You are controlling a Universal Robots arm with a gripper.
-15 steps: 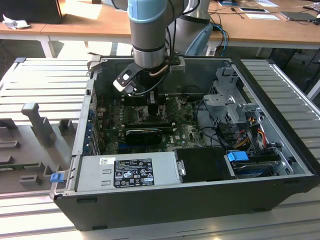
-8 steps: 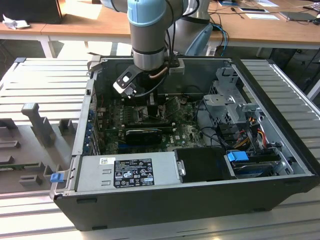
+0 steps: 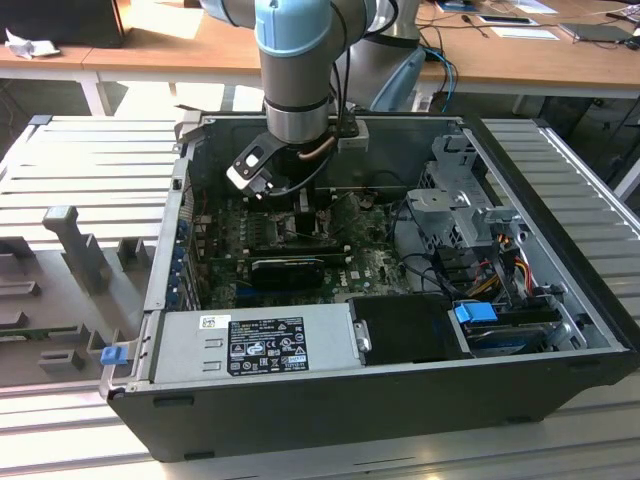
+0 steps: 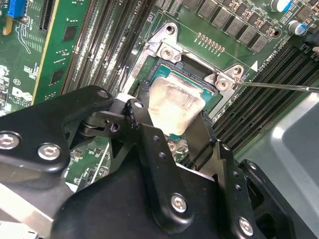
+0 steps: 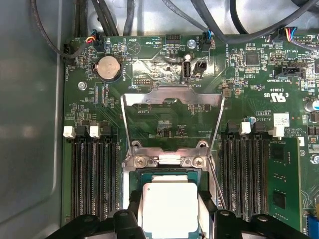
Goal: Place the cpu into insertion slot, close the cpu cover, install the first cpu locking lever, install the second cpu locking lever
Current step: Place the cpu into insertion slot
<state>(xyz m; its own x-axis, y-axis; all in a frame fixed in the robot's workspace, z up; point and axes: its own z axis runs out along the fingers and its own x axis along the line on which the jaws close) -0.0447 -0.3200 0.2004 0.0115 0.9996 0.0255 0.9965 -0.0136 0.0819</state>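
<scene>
— 2 black fingers point(image 4: 202, 134) right by the camera: what do they have?
— The gripper point(image 5: 169, 208) is closed down to the width of the cpu point(image 5: 167, 196), with 1 pad pressed on each of 2 opposite edges, so it grips the chip.
— And where is the chip?
— Right at the insertion slot point(image 4: 195, 63), silver top up, inside the slot's metal rim. Whether it sits fully down in the slot I cannot tell.
— The cpu cover point(image 5: 172, 97)?
— Open. It stands up from its hinge at the edge of the slot away from the gripper, and the green motherboard point(image 5: 279, 164) shows through its square window.
— Any levers?
— 1 locking lever point(image 4: 279, 85), a thin wire, runs out sideways from a corner of the slot, clear of the cover.
— Beyond that?
— Long black memory slots point(image 5: 94, 174) flank the insertion slot on 2 sides. A round coin battery point(image 5: 108, 68) lies past the raised cover, farther from the slot. In the exterior view the arm point(image 3: 295, 60) reaches down over the slot inside the open computer case point(image 3: 400, 410).
</scene>
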